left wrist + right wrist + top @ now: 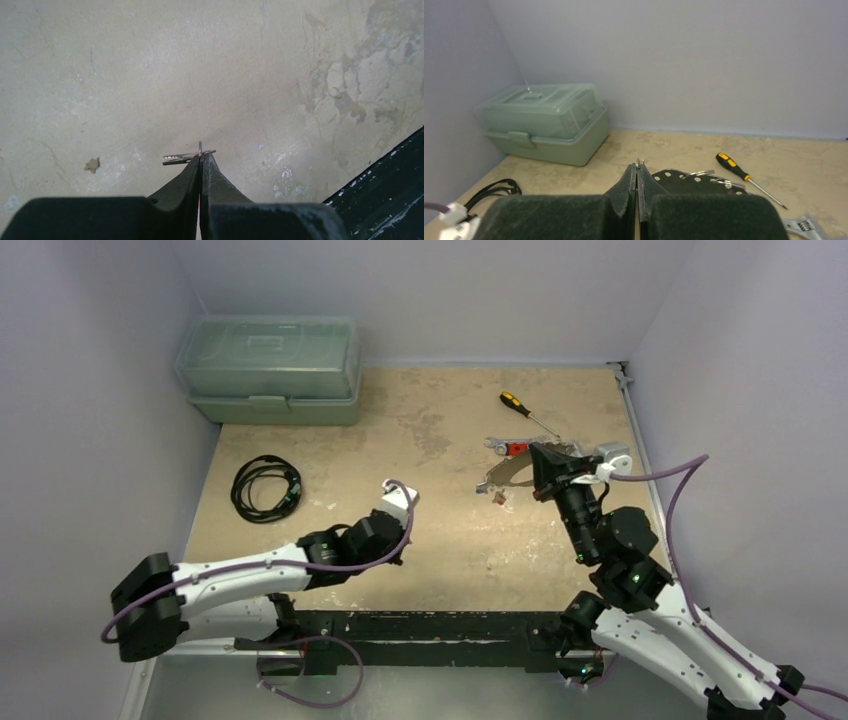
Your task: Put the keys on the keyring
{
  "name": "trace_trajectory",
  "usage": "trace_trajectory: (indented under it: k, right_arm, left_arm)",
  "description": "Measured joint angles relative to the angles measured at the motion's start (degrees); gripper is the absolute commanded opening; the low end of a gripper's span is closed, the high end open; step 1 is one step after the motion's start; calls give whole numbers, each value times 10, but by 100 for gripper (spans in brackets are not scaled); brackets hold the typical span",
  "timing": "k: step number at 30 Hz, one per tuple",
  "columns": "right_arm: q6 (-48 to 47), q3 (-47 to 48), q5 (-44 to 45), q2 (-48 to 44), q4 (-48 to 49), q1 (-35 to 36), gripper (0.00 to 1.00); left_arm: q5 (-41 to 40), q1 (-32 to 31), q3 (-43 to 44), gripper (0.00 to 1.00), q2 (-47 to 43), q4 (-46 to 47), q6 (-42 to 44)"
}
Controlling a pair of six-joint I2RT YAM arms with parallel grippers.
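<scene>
My left gripper [201,156] is shut on a small silver key [182,158]. The key lies flat across the fingertips, low over the bare table, and its little ring stands up between them. A red sliver shows in the slit between the fingers. In the top view the left arm [365,537] reaches to mid-table. My right gripper [638,165] is shut on the keyring [505,476], a broad, flat grey-brown loop that hangs to its left. From the right wrist the keyring [684,179] looks like a dark band with holes, and small rings sit on it. A tiny dark and reddish piece [500,497] lies below the loop.
A green toolbox [270,370] stands at the back left and a coiled black cable [265,488] lies in front of it. A yellow-handled screwdriver [528,414] and a red-handled wrench [505,446] lie behind the right gripper. Walls enclose the table on three sides.
</scene>
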Motion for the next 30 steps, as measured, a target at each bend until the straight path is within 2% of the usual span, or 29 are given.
trace_trajectory:
  k: [3,13,21,30]
  right_arm:
    - [8,-14,-25,9,5,0,0]
    - [23,-63,-133,18,48,0,0]
    - [25,-113,-210,23,93,0,0]
    - [14,-158,-310,21,148,0,0]
  left_arm:
    - [-2,0,-22,0,-87,-5,14]
    - [12,0,-2,0,-183,-63,108]
    - [56,0,4,0,-242,-63,281]
    - [169,0,-15,0,-267,-26,492]
